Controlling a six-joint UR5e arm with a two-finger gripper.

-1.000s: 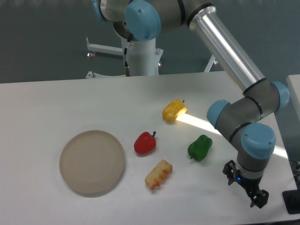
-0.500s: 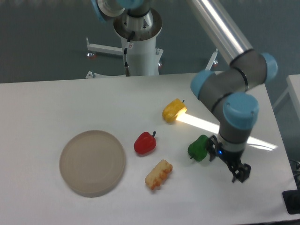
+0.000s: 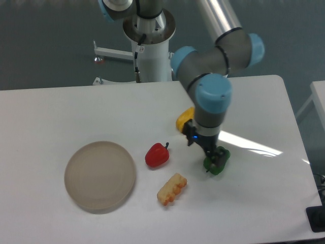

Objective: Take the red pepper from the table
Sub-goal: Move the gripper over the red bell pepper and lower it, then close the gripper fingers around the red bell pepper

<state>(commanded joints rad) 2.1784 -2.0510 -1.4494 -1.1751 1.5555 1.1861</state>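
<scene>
Approach step in hand, as judged: gripper (image 3: 209, 152) not yet over the red pepper (image 3: 157, 155), hanging instead well above the green pepper (image 3: 217, 161) and partly covering it. Fingers dark and seen nearly end-on, so cannot tell whether apart or together; nothing visibly held. Red pepper sitting free on the table (image 3: 45, 112), stem up, between the plate (image 3: 100, 176) to its left and the green pepper to its right, with the ridged yellow-orange piece (image 3: 172, 188) just below and the yellow pepper (image 3: 184, 120) above and to the right.

Next move likely: shift left to centre over the red pepper, fingers spread wider than its body, then descend and close around the middle. Care needed near the ridged piece lying close by.

Hidden: part of the yellow pepper behind the wrist, most of the green pepper's top under the fingers. No fingertip contact with the green pepper.
</scene>
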